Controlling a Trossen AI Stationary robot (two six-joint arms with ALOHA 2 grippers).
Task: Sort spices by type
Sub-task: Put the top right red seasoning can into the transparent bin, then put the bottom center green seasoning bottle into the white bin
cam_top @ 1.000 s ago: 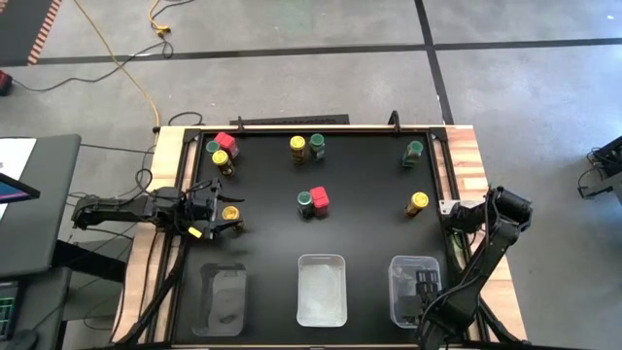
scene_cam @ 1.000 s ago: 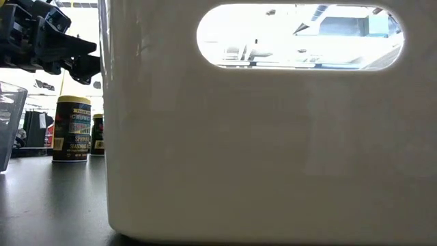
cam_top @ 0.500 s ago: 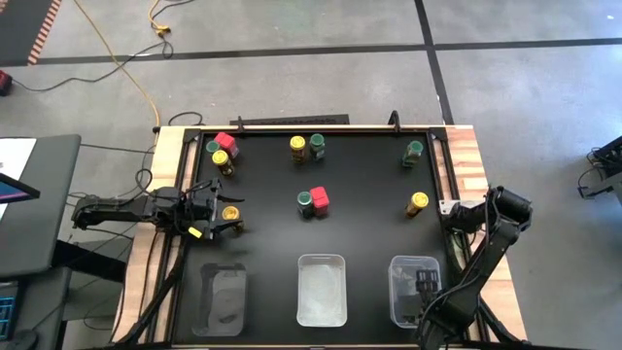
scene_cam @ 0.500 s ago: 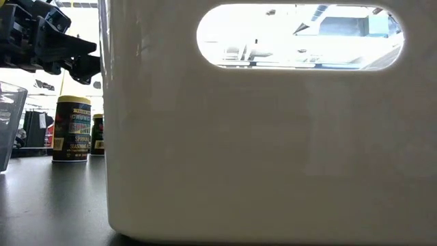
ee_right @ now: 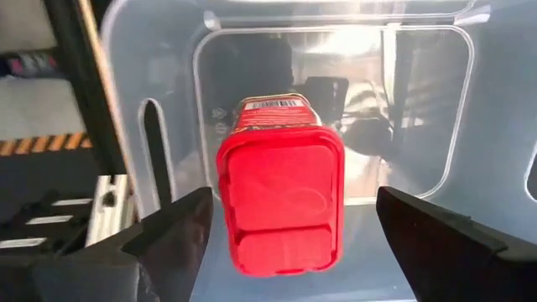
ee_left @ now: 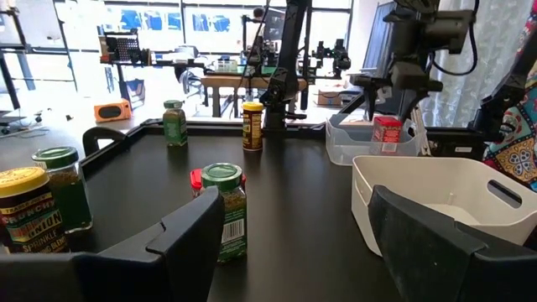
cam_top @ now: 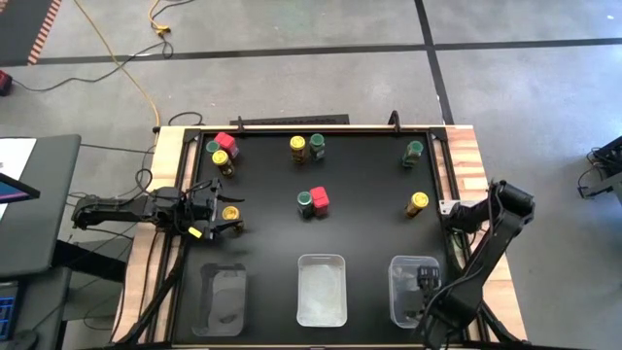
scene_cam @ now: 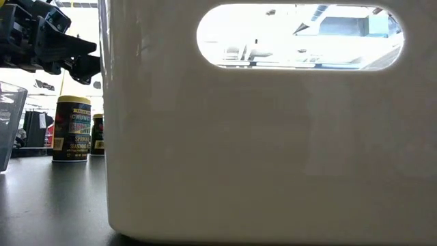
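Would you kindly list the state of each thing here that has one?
Left hand: open, empty.
Right hand: open, over clear plastic tray.
Square red-lidded dark jar: upright in that tray, ungripped.
Round yellow-lidded dark jar: upright, lid on, ungripped.
White plastic tray: empty.

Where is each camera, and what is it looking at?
High view: above, looking straight down at the table; both arms show.
Low view: at tabletop height, facing a white tray's wall; the left gripper hangs above a yellow-lidded jar.
Left wrist view: looks across the table past its own open jaws, seeing a green-lidded jar.
Right wrist view: looks down into the clear tray at a red-lidded jar, between its own open jaws.
Shared: left wrist and high views both show the right gripper over that tray.
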